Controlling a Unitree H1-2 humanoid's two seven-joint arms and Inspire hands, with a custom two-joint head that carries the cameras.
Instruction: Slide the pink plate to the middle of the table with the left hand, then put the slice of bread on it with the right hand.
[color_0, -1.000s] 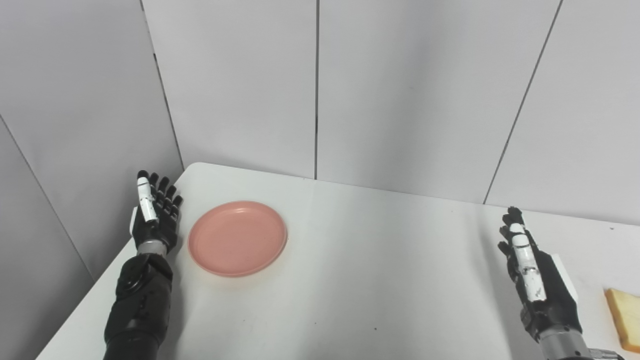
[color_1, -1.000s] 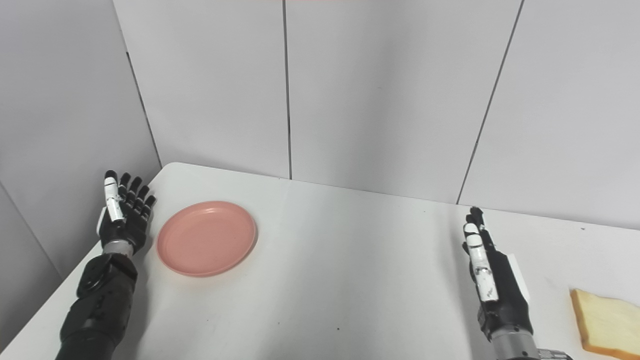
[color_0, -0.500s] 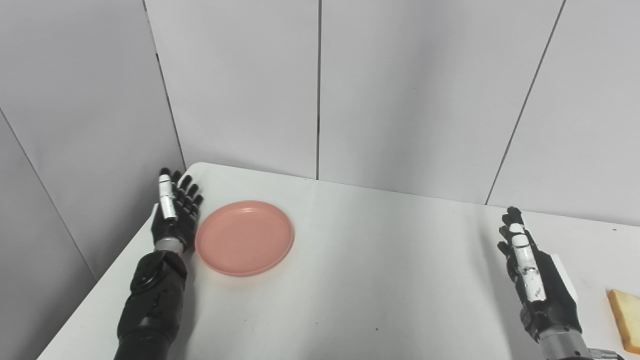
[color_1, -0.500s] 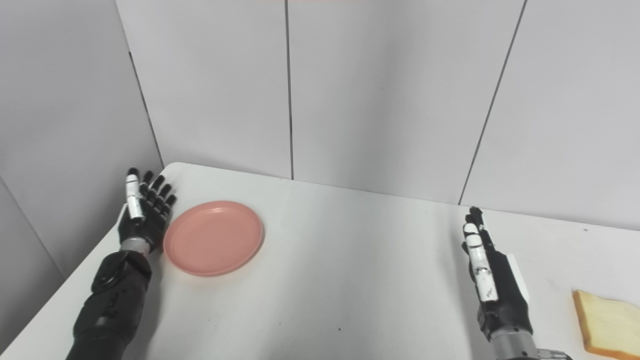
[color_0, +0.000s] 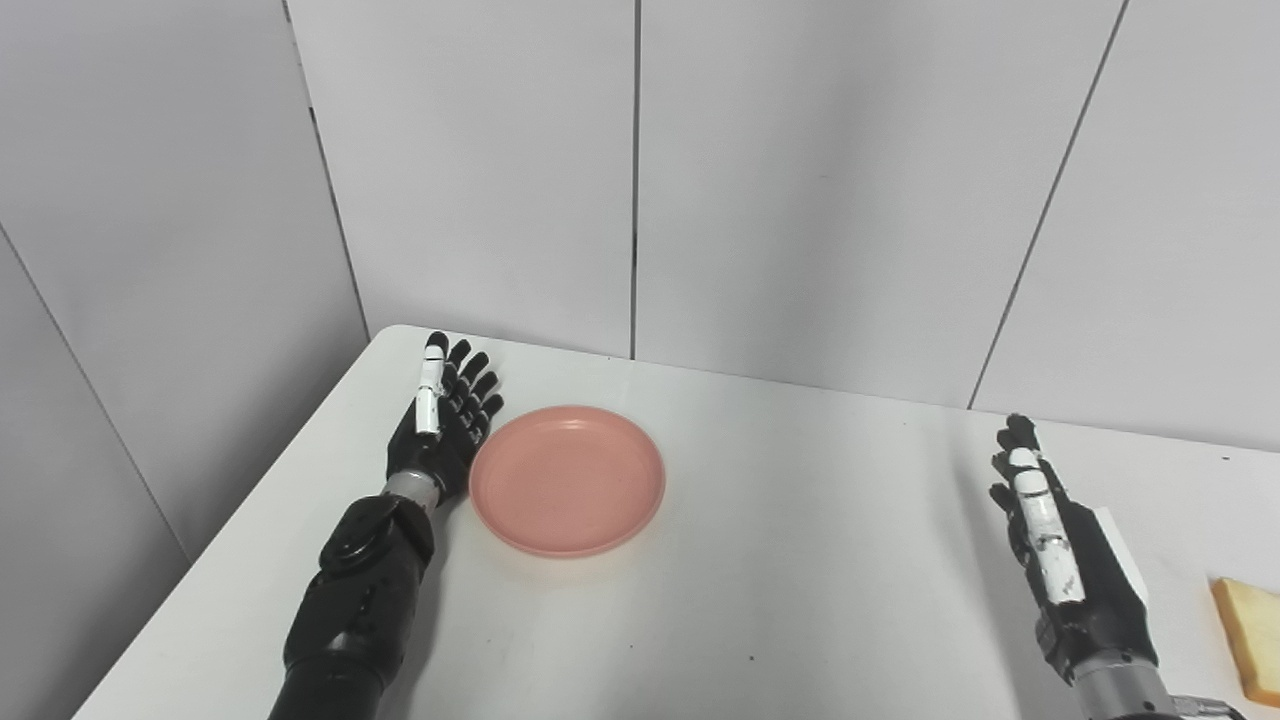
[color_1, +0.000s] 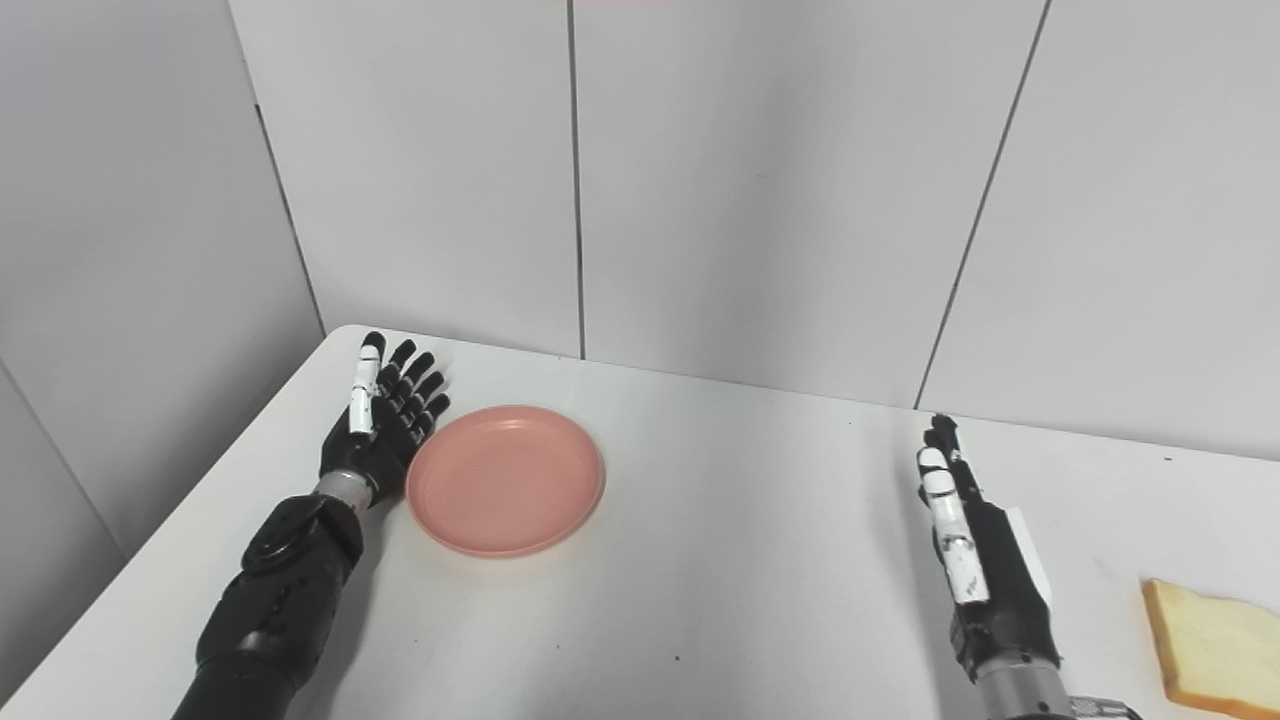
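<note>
**Plate on the move, bread still waiting**

White tabletop (color_0: 780, 600) set against grey wall panels carries everything in play. Taking the pink plate (color_0: 567, 480) as the landmark: the left hand (color_0: 440, 430) stands edge-on just beside its left rim, apparently touching it, fingers straight and slightly fanned, holding nothing. Over the last second both hand and plate have travelled rightward across the table together, from near the left corner to a spot closer to the centre, so the push is under way. By my reading the plate is not yet at the middle; more sliding is needed. Well to the right of the plate, the right hand (color_0: 1060, 560) has barely moved, upright with fingers extended close together, empty. Farther right again, at the table's near right edge, lies the slice of bread (color_1: 1210, 645), untouched.
</note>
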